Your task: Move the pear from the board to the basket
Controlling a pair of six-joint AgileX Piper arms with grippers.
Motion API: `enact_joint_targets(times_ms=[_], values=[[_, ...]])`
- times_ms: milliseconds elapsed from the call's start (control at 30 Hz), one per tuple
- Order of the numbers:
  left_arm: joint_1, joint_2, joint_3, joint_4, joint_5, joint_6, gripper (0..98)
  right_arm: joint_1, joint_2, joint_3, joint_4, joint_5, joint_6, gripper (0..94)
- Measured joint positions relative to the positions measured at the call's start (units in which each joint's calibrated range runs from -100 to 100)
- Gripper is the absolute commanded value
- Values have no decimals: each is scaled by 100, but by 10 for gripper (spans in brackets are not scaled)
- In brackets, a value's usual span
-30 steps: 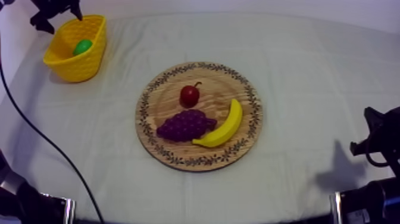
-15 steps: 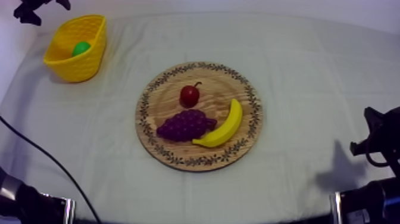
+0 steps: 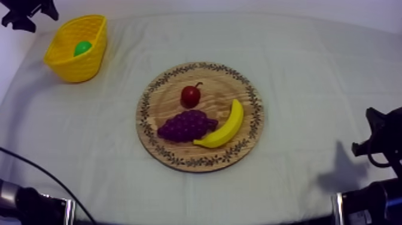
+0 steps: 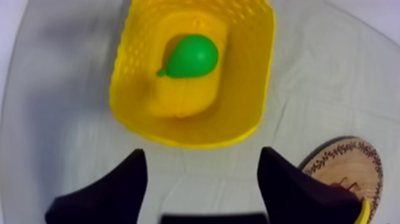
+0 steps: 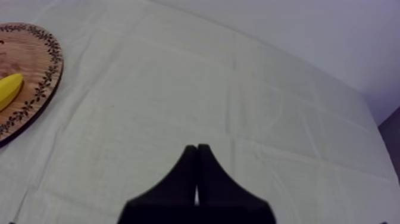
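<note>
- Your left gripper (image 4: pixel 202 154) has its two fingers spread wide with nothing between them. It hangs over the cloth (image 3: pixel 311 72), just short of the yellow basket (image 4: pixel 247 95).
- In the top view, that gripper sits at about 10 o'clock of the basket, apart from it.
- The pear (image 4: pixel 191 56) lies inside the basket, seemingly on its floor, with neither finger touching it.
- The basket stands at 10 o'clock of the wooden board (image 3: pixel 167 102), well apart from it.
- On the board you will find:
  - the small red fruit (image 3: pixel 191 96) at 11 o'clock of centre;
  - the grapes (image 3: pixel 186 125) at 7 o'clock;
  - the banana (image 3: pixel 224 127) at 4 o'clock, just beside the grapes.
- Your right gripper (image 5: pixel 197 149) has its fingers pressed together in a narrow wedge, holding nothing. It is over bare cloth at 3 o'clock of the board.
</note>
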Motion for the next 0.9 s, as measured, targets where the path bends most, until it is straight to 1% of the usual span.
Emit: enact_joint_targets(times_ms=[200, 267, 467, 667, 767, 900], values=[[1, -728, 854, -16, -159, 6, 461, 0, 0, 0, 0, 0, 0, 4], [18, -984, 1191, -38, -269, 53, 413, 0, 0, 0, 0, 0, 0, 4], [89, -1689, 2219, -164, -628, 148, 240, 0, 0, 0, 0, 0, 3, 4], [211, -2353, 3267, -204, -1078, 172, 75, 0, 0, 0, 0, 0, 3, 4], [289, -2704, 3699, -204, -1289, 168, 30, 0, 0, 0, 0, 0, 3, 4], [350, -3239, 4246, -208, -1613, 183, 18, 0, 0, 0, 0, 0, 3, 4]])
